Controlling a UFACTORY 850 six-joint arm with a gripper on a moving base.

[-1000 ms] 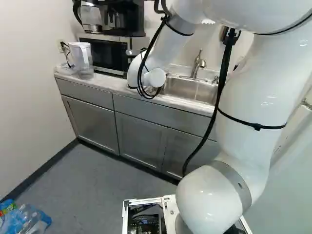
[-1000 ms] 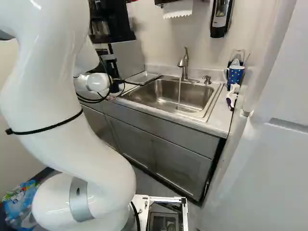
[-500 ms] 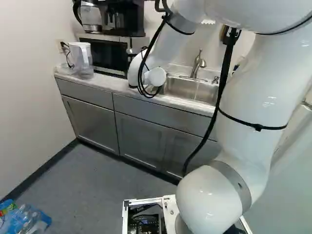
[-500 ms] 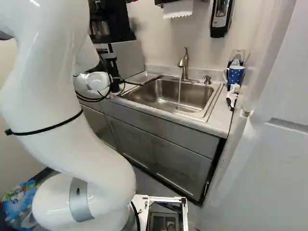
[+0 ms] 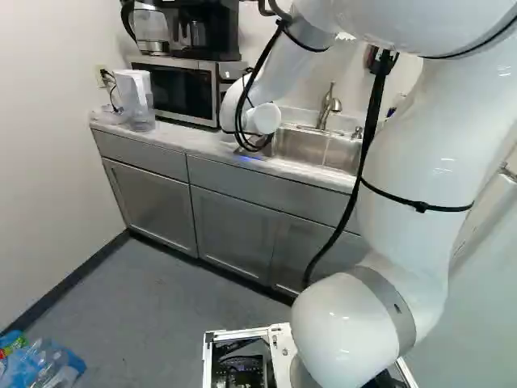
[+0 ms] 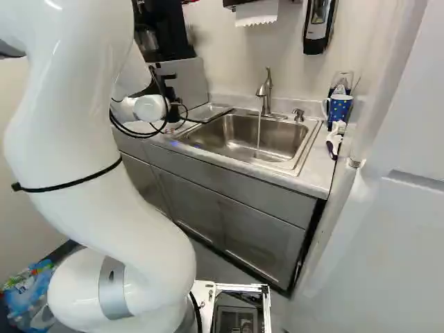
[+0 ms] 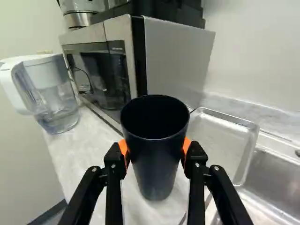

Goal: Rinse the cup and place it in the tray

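Cabinets in grey run beneath the sink and on to its left, under a pale countertop. The white arm rises in front of them and bends toward the stretch of counter left of the sink. Farther left of the sink stands the microwave, with a black coffee maker on top. The shallow metal tray lies immediately left of the sink, between it and the microwave. A clear, white-topped pitcher stands well left of the sink, past the microwave. The black gripper is left of the sink, its fingers partly open, their orange pads pressing on the dark cup from two sides. The cup is upright, mouth up, over the counter beside the tray, left of the sink. The faucet at the sink's back runs a thin stream of water. A spotted blue mug stands right of the sink.
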